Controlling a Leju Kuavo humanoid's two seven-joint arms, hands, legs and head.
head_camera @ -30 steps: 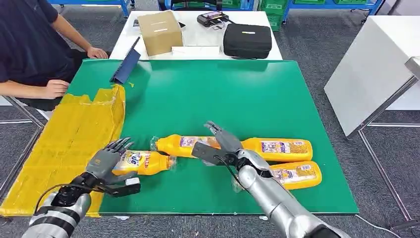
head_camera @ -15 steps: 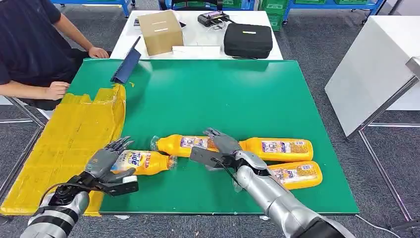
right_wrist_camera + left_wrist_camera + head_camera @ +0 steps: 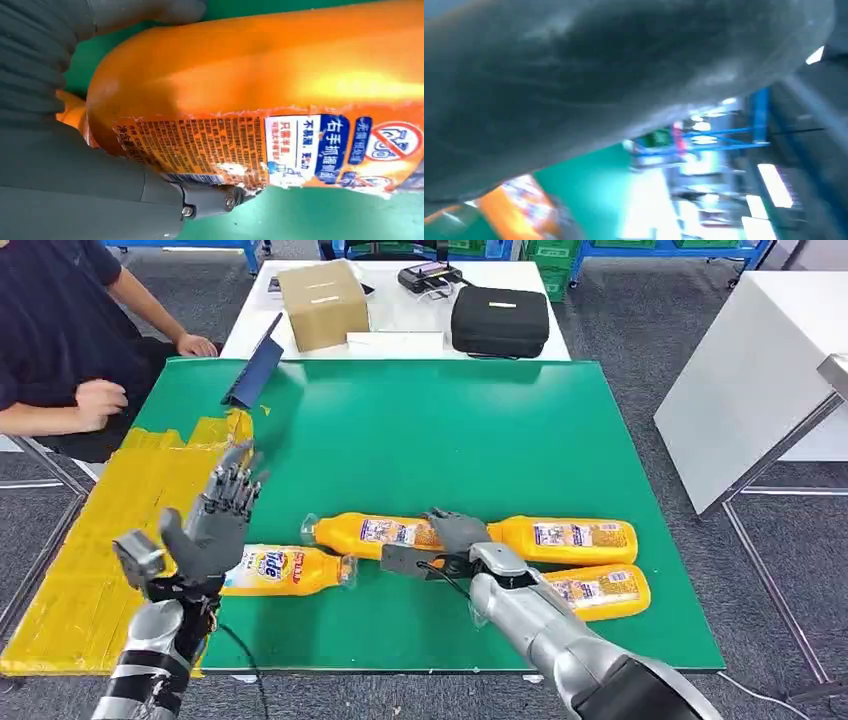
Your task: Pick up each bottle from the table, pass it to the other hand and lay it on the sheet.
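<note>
Several orange bottles lie on the green table (image 3: 450, 430). My right hand (image 3: 455, 537) grips the middle bottle (image 3: 365, 533) near its base, and the bottle still lies on the table. Seen from the right wrist, this bottle (image 3: 280, 75) sits between the fingers and the thumb (image 3: 150, 200). My left hand (image 3: 215, 525) is raised and open, fingers spread, above the left bottle (image 3: 290, 570), whose base end lies at the edge of the yellow sheet (image 3: 110, 540). Two more bottles (image 3: 575, 537) (image 3: 600, 590) lie to the right. The left wrist view is blurred, with an orange bottle (image 3: 519, 210) showing.
A person sits at the table's far left, one hand (image 3: 98, 400) raised near the sheet. A blue flat object (image 3: 255, 370) leans at the table's back left. A cardboard box (image 3: 322, 302) and a black case (image 3: 498, 322) sit on the white table behind.
My left hand rose from beside the left bottle, still open. My right hand lowered onto the middle bottle and closed round it. The person's near hand lifted.
</note>
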